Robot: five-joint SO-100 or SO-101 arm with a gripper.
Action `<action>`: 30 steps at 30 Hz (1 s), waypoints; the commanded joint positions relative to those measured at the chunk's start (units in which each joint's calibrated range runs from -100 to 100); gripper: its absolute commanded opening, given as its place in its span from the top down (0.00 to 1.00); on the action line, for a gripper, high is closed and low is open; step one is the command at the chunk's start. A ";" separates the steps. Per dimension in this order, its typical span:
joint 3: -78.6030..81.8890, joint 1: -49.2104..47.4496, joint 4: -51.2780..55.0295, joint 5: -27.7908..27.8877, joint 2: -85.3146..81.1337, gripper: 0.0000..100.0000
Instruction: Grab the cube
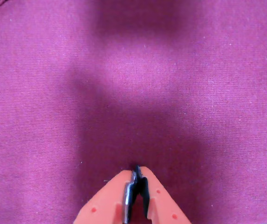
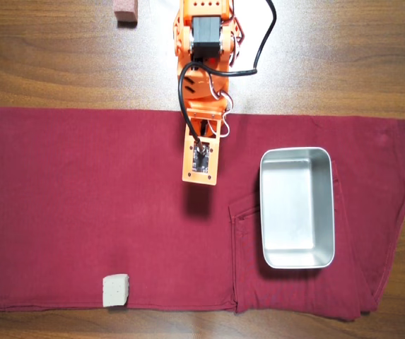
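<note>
— What are we seeing from above right now?

— We are looking down on a brown wooden desk [image 2: 61, 63] with a dark red cloth [image 2: 82, 205] spread over most of it. Our orange arm [image 2: 203, 78] is reaching in from the top edge and hanging over the upper middle of the cloth, casting a shadow just below itself.

— And the gripper?

— In the wrist view, the orange two-finger gripper [image 1: 136, 171] is showing its jaws pressed together, tips meeting, with nothing between them. We are seeing only the red fabric and the arm's shadow beneath it there.

— Where is the block we are after?

— The small pale grey-beige speckled foam cube [image 2: 116, 290] is sitting on the cloth near its bottom edge, toward the left in the overhead view. It is well apart from the arm and is not appearing in the wrist view.

— Anything else around?

— A rectangular shiny metal tray [image 2: 329, 205] is resting on the right part of the cloth, empty. A reddish-brown pinkish block [image 2: 126, 10] is lying on the bare desk at the top edge, left of the arm's base.
</note>
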 commanded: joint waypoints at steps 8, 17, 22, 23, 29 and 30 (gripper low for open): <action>-65.90 20.84 -10.31 0.20 65.27 0.74; -116.79 32.83 -13.17 -0.44 111.35 0.64; -127.53 36.96 -15.66 1.32 124.84 0.62; -130.45 37.44 -16.30 1.37 127.59 0.61; -135.00 36.00 -18.42 -0.63 134.87 0.60; -135.09 35.71 -18.70 -0.88 135.40 0.60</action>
